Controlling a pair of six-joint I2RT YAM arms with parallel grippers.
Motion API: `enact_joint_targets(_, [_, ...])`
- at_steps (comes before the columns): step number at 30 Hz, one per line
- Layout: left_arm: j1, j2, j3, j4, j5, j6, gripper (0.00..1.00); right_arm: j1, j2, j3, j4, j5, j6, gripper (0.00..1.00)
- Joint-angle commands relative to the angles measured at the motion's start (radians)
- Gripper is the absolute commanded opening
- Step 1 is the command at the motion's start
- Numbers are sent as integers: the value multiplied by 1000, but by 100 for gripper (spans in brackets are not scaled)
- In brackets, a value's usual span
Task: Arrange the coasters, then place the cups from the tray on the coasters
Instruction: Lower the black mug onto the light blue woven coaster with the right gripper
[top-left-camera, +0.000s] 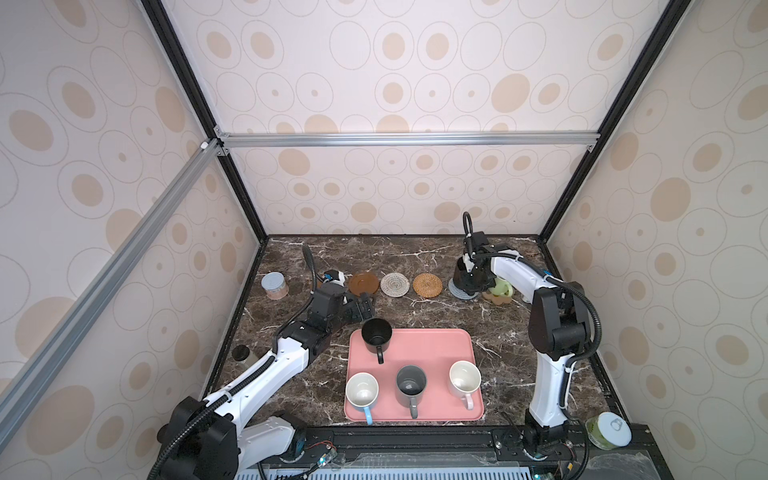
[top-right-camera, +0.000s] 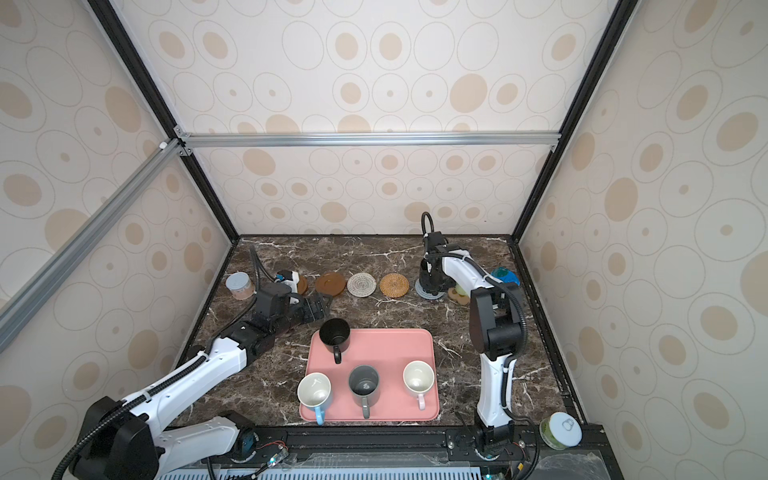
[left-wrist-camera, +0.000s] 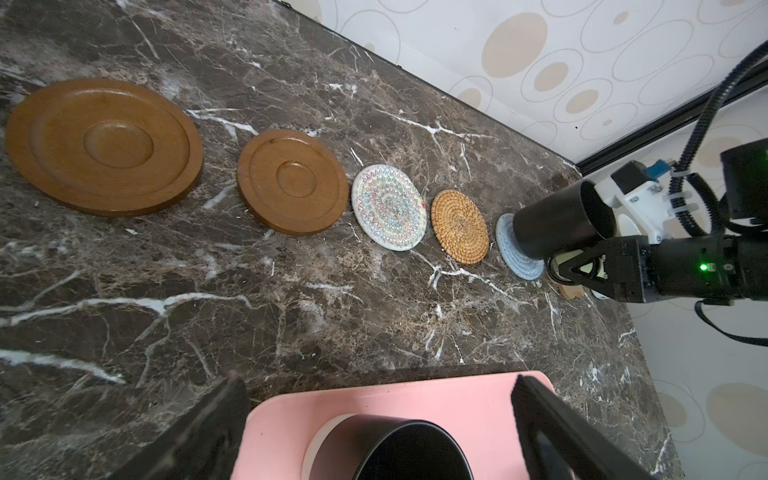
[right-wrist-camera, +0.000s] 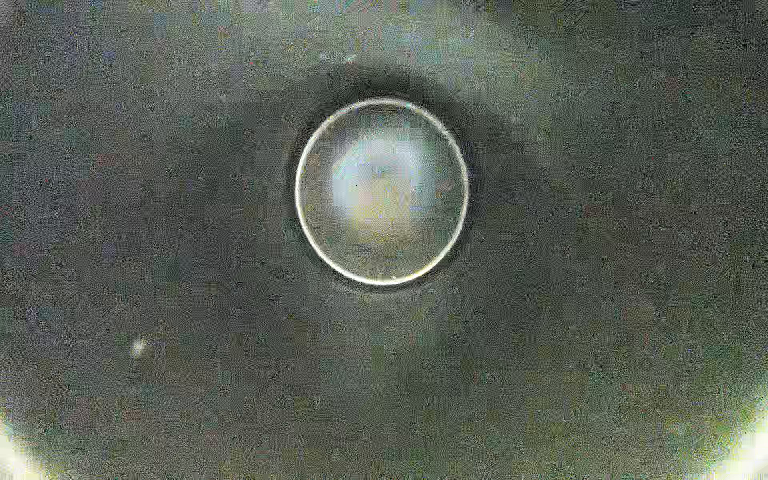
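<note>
At the grey-blue woven coaster (left-wrist-camera: 514, 259), the right claw (left-wrist-camera: 579, 266) clamps a matte black mug (left-wrist-camera: 557, 224); the left claw (top-left-camera: 365, 306) gapes.

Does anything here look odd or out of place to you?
Nothing is spilled or broken. One oddity: the right wrist view is a dark, grainy blur with a pale ring, since the right gripper grips the black mug on the grey-blue coaster and its camera looks straight into it.
</note>
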Motion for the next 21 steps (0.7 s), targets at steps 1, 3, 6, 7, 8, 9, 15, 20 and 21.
enact_joint_targets(1, [-5, -24, -3, 7, -8, -18, 100, -1, 3, 12, 40, 19, 8, 11])
enact_joint_targets(3, [-5, -25, -4, 8, -9, -19, 100, -2, 6, 6, 42, 17, 9, 11])
enact_joint_targets(6, [-6, -25, -2, 8, -9, -19, 100, -2, 11, -1, 44, 14, 15, 11])
enact_joint_targets(7, [-6, -26, -2, 7, -9, -20, 100, -3, 11, -4, 44, 11, 16, 11])
enact_joint_targets(8, [-6, -26, -2, 7, -9, -19, 100, -3, 11, -7, 44, 12, 17, 11])
enact_joint_targets(9, [-6, -27, -2, 6, -9, -20, 100, -2, 11, -10, 45, 10, 18, 12])
enact_joint_targets(15, [-8, -27, -5, 7, -10, -23, 100, -4, 2, -29, 45, 5, 24, 12])
enact_joint_targets(20, [-9, -28, -6, 8, -9, -23, 100, -4, -4, -47, 47, 1, 34, 17])
enact_joint_targets(21, [-9, -28, -6, 8, -10, -23, 100, -4, -4, -48, 47, 0, 34, 18])
